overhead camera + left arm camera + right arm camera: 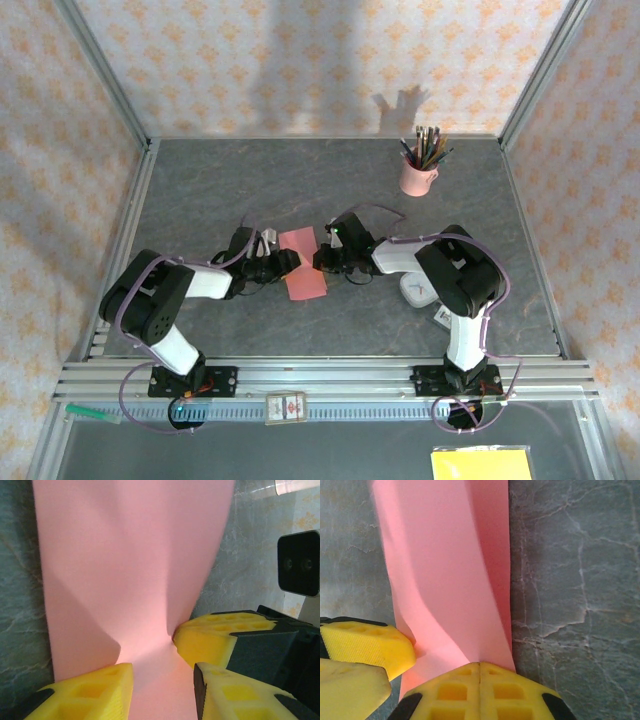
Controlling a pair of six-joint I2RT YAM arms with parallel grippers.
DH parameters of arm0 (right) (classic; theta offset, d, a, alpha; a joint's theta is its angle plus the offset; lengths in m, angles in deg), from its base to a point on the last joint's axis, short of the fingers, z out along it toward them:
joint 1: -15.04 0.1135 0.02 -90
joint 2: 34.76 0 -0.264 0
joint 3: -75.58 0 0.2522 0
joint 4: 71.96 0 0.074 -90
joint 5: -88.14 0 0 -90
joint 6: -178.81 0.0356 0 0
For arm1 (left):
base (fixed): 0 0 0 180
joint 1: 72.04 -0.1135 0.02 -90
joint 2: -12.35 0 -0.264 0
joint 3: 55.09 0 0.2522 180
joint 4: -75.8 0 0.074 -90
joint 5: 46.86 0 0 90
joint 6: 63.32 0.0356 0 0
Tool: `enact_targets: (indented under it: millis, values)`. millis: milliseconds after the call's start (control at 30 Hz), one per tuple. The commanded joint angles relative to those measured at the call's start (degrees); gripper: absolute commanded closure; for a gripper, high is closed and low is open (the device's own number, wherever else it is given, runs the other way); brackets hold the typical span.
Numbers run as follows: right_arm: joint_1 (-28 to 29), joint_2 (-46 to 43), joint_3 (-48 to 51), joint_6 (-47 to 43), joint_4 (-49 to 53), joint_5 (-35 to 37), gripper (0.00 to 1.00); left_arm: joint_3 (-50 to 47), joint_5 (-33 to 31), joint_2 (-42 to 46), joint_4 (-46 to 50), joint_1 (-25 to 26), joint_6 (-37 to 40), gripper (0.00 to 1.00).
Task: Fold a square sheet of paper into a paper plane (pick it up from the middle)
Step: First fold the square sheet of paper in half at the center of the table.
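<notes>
The square sheet of paper [305,282], salmon pink and partly folded, lies at the middle of the grey table [230,185] between both grippers. My left gripper [284,264] is at its left edge. In the left wrist view the paper [130,555] runs through the wide gap of the open left gripper [162,680], and the right gripper's yellow fingers [220,640] dent the sheet's right edge. My right gripper [321,258] is at the sheet's right side. In the right wrist view the right gripper [480,667] is shut, and a raised fold of the paper [450,570] runs into its tips.
A pink cup of pencils [418,176] stands at the back right. A white rounded-square object [418,290] lies beside the right arm. A yellow pad [482,464] and a small card [285,408] sit in front of the rail. Patterned walls close three sides.
</notes>
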Motion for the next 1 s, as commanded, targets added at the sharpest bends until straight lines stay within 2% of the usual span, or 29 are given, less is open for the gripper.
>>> enact_targets:
  millis: [0,200,333,700,967]
  values:
    - [-0.6,5.0,3.0,-0.5,11.2,9.4,1.0,-1.2,-1.9,2.9,4.0,-0.7,2.5,0.58]
    - [-0.6,4.8,3.2,-0.4,10.9,9.4,1.0,-0.4,-1.0,7.3,3.1,-0.7,-0.4,0.58]
    - [-0.6,4.9,3.4,-0.3,10.7,9.4,1.0,0.9,-0.1,5.5,1.1,0.0,-1.7,0.58]
    - [-0.6,4.7,3.7,-0.1,10.5,9.5,1.0,4.9,-1.2,-0.6,4.5,0.4,1.0,0.64]
    - [-0.6,4.7,4.0,-0.1,10.5,9.6,1.0,5.0,-0.4,-0.9,4.5,0.2,1.4,0.68]
